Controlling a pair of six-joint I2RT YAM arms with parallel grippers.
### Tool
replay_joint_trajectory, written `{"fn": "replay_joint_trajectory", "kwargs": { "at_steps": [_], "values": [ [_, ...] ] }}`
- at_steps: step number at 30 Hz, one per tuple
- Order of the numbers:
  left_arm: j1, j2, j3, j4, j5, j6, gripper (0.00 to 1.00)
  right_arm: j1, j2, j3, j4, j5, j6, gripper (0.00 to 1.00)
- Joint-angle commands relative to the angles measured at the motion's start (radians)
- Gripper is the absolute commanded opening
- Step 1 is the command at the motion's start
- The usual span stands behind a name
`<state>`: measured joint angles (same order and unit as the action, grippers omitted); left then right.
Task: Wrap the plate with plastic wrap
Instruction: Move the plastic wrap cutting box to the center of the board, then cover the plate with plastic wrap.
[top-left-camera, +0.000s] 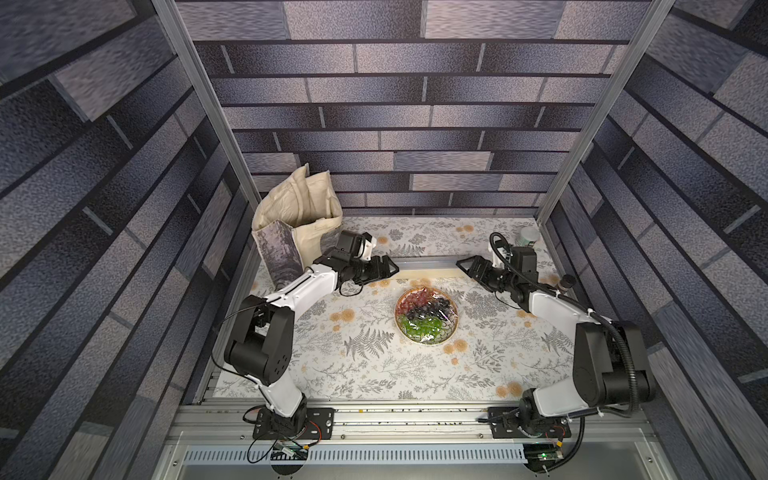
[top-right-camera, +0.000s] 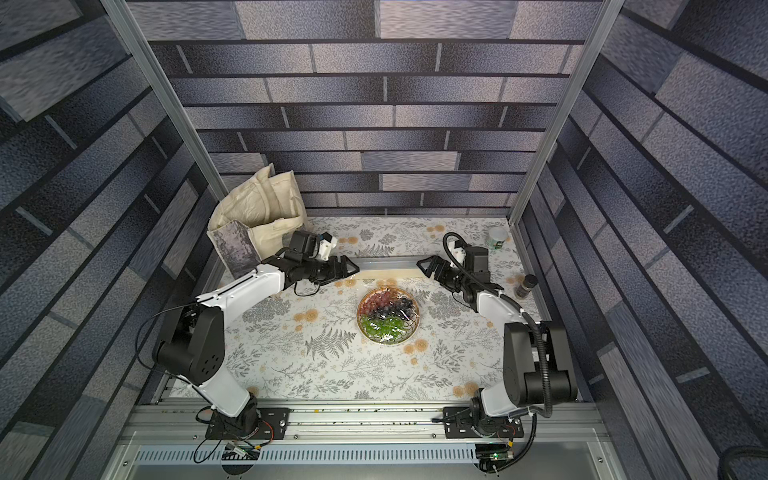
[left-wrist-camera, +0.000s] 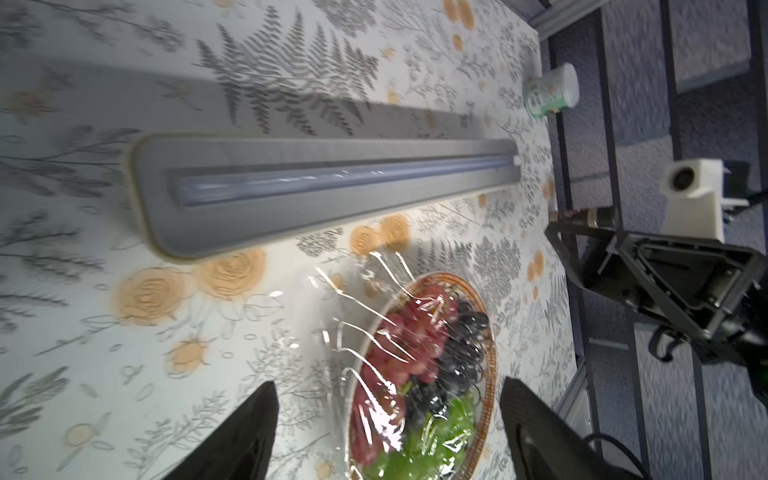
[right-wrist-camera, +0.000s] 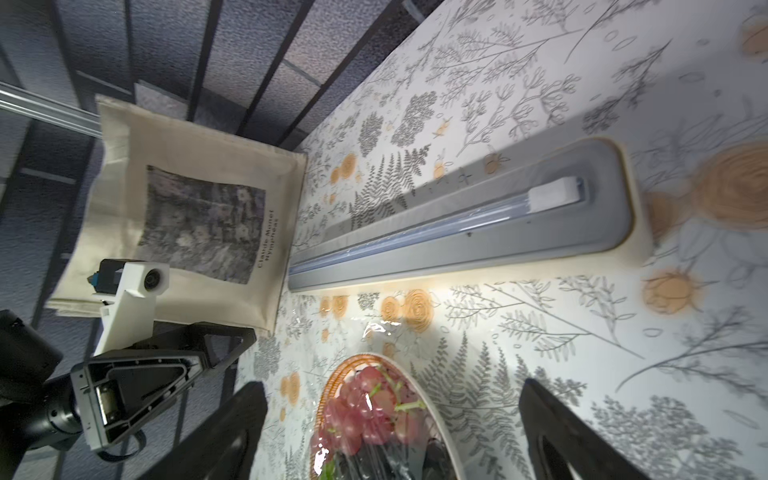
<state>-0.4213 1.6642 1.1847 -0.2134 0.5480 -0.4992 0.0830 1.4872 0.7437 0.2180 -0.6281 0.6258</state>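
The plate (top-left-camera: 456, 320) (top-right-camera: 418, 320) sits mid-table with red, dark and green grapes on it. Glossy plastic wrap (left-wrist-camera: 374, 316) lies over it, wrinkled, and spills onto the cloth on the side toward the dispenser box (top-left-camera: 428, 266) (left-wrist-camera: 324, 187) (right-wrist-camera: 478, 224). That long box lies just behind the plate. My left gripper (top-left-camera: 392, 268) (left-wrist-camera: 390, 382) hovers at the box's left end, open and holding nothing. At the box's right end my right gripper (top-left-camera: 460, 264) (right-wrist-camera: 392, 384) is open and holding nothing too. Both point inward toward each other.
A cream tote bag (top-left-camera: 297, 224) (right-wrist-camera: 199, 216) stands at the back left, close behind the left arm. A white-lidded jar (top-left-camera: 528, 237) (left-wrist-camera: 552, 89) is in the back right corner. A small dark bottle (top-left-camera: 566, 282) stands by the right wall.
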Motion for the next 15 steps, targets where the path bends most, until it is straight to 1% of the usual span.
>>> {"fn": "replay_joint_trajectory", "kwargs": {
  "at_steps": [1, 3, 7, 11, 15],
  "values": [
    [-0.059, 0.045, 0.041, -0.019, 0.021, 0.06, 0.87, 0.011, 0.038, -0.086, 0.197, -0.13, 0.131, 0.96],
    [-0.084, 0.104, 0.095, -0.036, 0.026, 0.076, 0.87, 0.022, 0.07, -0.097, 0.251, -0.136, 0.161, 0.96],
    [-0.11, 0.206, 0.187, -0.067, 0.024, 0.1, 0.86, 0.056, 0.122, -0.089, 0.286, -0.127, 0.176, 0.96],
    [-0.108, 0.266, 0.217, -0.092, 0.01, 0.109, 0.86, 0.079, 0.166, -0.09, 0.304, -0.111, 0.187, 0.96],
    [-0.093, 0.287, 0.204, -0.112, -0.003, 0.113, 0.86, 0.1, 0.203, -0.092, 0.316, -0.108, 0.202, 0.97]
  ]
}}
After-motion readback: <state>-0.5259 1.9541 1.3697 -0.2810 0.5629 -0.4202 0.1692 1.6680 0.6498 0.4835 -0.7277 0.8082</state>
